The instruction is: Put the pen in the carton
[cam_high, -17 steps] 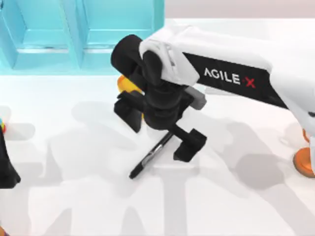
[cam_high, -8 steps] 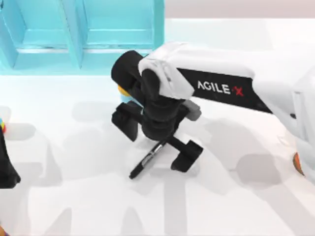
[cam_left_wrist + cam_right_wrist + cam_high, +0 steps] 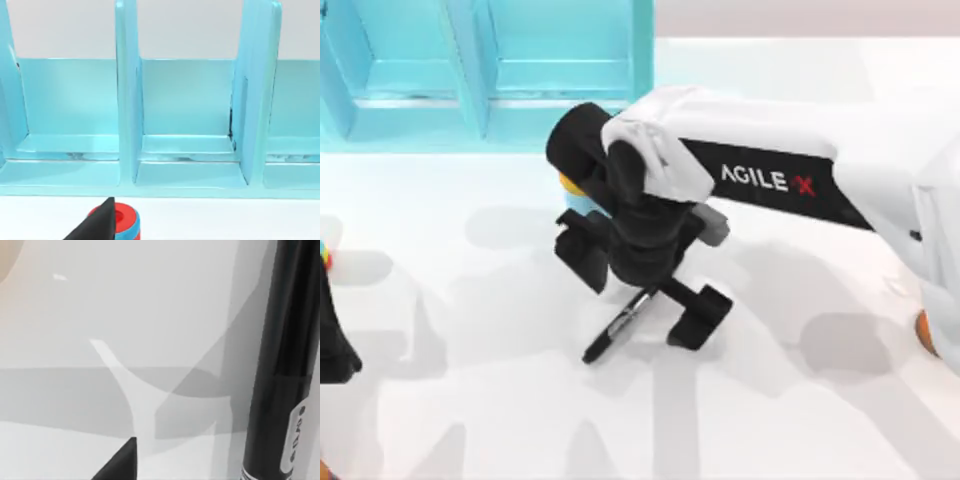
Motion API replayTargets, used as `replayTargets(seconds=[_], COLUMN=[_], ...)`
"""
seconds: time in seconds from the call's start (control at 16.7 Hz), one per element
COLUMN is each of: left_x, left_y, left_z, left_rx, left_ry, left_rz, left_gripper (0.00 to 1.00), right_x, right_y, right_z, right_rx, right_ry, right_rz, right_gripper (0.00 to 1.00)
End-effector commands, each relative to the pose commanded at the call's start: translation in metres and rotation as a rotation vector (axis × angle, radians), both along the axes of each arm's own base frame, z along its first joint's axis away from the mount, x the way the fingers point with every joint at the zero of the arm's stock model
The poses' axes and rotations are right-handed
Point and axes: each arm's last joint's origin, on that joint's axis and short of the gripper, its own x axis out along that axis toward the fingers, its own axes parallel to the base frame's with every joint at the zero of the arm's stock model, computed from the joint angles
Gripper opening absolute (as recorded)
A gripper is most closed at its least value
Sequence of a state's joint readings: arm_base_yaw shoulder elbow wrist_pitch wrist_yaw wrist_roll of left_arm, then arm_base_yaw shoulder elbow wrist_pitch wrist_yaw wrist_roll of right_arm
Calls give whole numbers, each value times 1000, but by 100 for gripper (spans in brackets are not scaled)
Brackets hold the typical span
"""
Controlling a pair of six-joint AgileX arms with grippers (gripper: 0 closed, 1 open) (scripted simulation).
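Jaws of my right gripper (image 3: pixel 642 282) stand wide apart, one finger on each side of the pen (image 3: pixel 618 328), which lies flat on the white table (image 3: pixel 800 420), pointing diagonally out from under my wrist. Nothing is gripped yet, so I judge the task barely begun: closing, lifting and carrying all remain. The blue carton (image 3: pixel 485 75) stands at the far edge, well apart from the pen. My left arm (image 3: pixel 332 340) sits parked at the table's left edge.
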State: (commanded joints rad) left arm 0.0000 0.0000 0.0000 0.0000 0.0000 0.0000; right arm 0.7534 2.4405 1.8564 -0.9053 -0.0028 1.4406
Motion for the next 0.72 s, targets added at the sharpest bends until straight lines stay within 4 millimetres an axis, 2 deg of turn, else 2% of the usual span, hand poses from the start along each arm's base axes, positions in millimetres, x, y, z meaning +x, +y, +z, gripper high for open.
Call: replayTargets(seconds=[0.48,0.72], left_x=[0,0], left_y=[0,0], left_z=[0,0], left_rx=[0,0], left_ry=[0,0], left_rz=[0,0], left_gripper=[100,100], right_x=[0,0], right_y=[0,0], right_z=[0,0], right_rx=[0,0], right_ry=[0,0], right_rz=[0,0], right_gripper=[2,0])
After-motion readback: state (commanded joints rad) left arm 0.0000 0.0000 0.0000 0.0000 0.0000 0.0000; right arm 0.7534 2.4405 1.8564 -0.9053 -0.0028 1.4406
